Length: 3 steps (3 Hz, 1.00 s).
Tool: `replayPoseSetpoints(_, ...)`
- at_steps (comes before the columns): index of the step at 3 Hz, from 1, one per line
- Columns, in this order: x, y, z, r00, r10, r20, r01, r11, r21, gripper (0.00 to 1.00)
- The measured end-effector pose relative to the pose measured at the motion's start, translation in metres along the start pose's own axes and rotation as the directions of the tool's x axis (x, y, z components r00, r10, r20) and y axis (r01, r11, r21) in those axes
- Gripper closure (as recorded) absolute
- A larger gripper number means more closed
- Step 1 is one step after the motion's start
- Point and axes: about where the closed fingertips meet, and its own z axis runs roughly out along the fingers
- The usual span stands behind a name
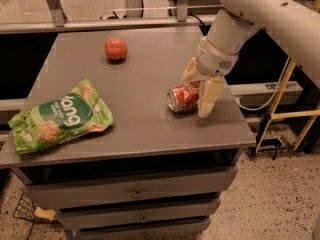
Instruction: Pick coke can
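Note:
The coke can (183, 97) lies on its side on the grey table (145, 129), right of centre, its silver end facing left. It is red-orange with white markings and looks dented. My gripper (196, 95) hangs from the white arm at the can's right end. One cream finger (207, 98) stands in front of the can and the other (190, 70) shows behind it, so the open fingers straddle the can's right end. The can rests on the table.
A round red-orange fruit (115, 48) sits at the back of the table. A green snack bag (60, 116) lies at the front left. The table's right edge is close beside the can. Drawers (135, 194) are below, and a yellow frame (280, 109) stands to the right.

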Motion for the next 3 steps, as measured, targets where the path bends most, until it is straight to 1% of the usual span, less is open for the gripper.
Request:
replayPoseSetpoints(1,0.0,0.0,0.002,1.0,0.002,0.012,-0.002,1.0,-0.007,0.44)
replayPoseSetpoints(2,0.003,-0.002,-0.015,0.998,0.017,0.054,-0.019,0.9991,0.039,0.75)
replayPoseSetpoints(3,0.005,-0.002,-0.04,0.994,0.036,0.105,-0.049,0.9909,0.125,0.98)
